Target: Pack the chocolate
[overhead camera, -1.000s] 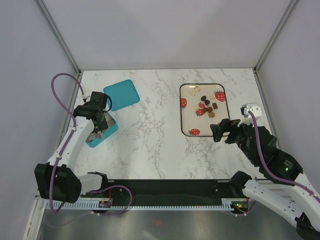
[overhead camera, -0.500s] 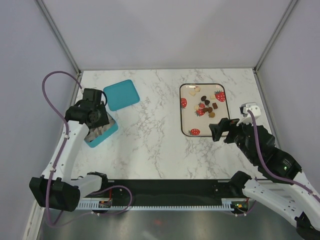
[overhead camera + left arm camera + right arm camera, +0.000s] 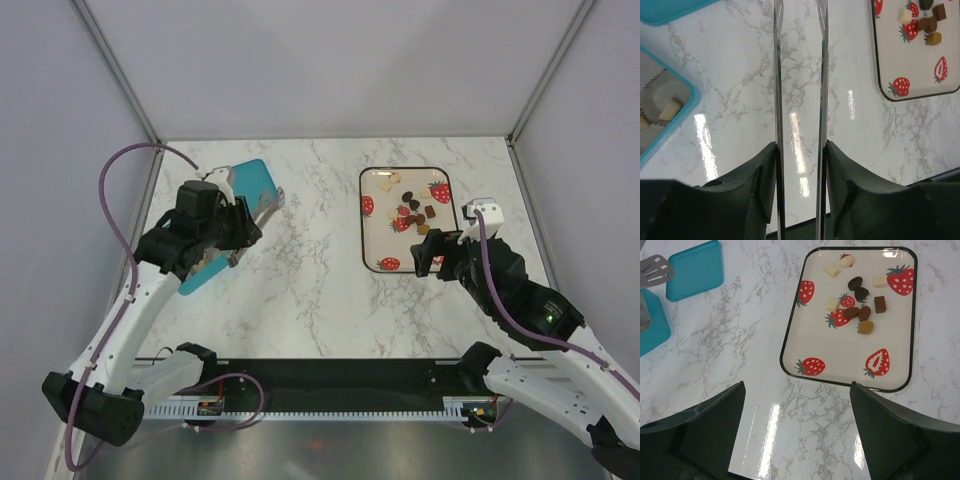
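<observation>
Silver tongs (image 3: 778, 75) are sitting pinched between the fingers of my left claw (image 3: 800, 150). Their two thin blades are running out side by side with a gap between them, above the marble table (image 3: 310, 270). From above, their tips are showing close by the teal lid (image 3: 245, 180), which is lying flat on the table. The teal box (image 3: 682, 117) is standing just beside my left claw, and in it a cream piece (image 3: 670, 109) is resting in a pleated paper cup (image 3: 660, 97).

My right claw (image 3: 796, 390) is hanging with its fingers spread wide and gripping nothing, above the table at the near edge of the strawberry-printed tray (image 3: 840, 355). The chocolate (image 3: 860, 295) is lying loose on that tray, mostly in its far half. Dark brown, mid brown and cream bits are clustering around the printed berries, some touching one another, and a couple of cream ones are lying nearer the far rim.
</observation>
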You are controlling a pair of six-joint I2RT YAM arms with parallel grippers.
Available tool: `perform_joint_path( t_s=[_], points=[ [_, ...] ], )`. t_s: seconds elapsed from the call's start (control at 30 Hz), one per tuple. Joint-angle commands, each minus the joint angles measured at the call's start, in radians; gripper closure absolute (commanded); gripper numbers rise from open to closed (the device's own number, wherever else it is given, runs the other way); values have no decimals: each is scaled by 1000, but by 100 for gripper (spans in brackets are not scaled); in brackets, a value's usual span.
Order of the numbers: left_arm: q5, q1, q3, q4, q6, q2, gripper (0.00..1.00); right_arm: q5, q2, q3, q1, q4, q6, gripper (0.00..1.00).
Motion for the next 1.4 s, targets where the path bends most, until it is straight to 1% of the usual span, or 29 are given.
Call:
perform_joint_path(
  t_s=[0.0, 0.03, 0.07, 0.1, 0.17, 0.2, 0.27, 0.3, 0.37, 0.4, 0.47, 0.63, 0.97, 1.37],
  points=[
    [-25, -182, -13, 166, -42, 46, 51, 48, 7, 52, 5, 6, 20, 6],
    [-51, -228, -16, 192, -49, 62, 51, 59, 8, 68, 5, 0, 23, 6],
    [-94, -272, -20, 251, -49, 106, 51, 70, 8, 77, 6, -14, 22, 6],
    [-113, -346, -18, 275, -49, 131, 51, 90, 10, 86, 6, -20, 22, 6],
    [-153, -401, -7, 333, -52, 189, 51, 110, 11, 112, 6, -40, 23, 6],
    [-159, -441, 12, 347, -48, 247, 51, 125, 11, 121, 6, -46, 22, 6],
    [-170, -489, 55, 382, -36, 313, 51, 141, 8, 134, 5, -57, 19, 6],
    [-174, -504, 74, 387, -29, 376, 51, 144, 8, 135, 6, -60, 17, 6],
    [-206, -547, 112, 397, -8, 431, 51, 153, 7, 138, 6, -66, 20, 6],
    [-222, -558, 140, 417, 0, 483, 51, 154, 7, 138, 6, -68, 22, 5],
    [-242, -581, 170, 440, 21, 533, 50, 157, 5, 143, 5, -70, 20, 5],
    [-249, -607, 227, 503, 46, 666, 49, 168, -2, 146, 5, -73, 11, 6],
    [-280, -624, 364, 509, 58, 855, 49, 207, -24, 129, 6, -73, -30, 5],
    [-295, -636, 451, 494, 56, 961, 50, 223, -36, 121, 5, -73, -53, 5]
  ],
)
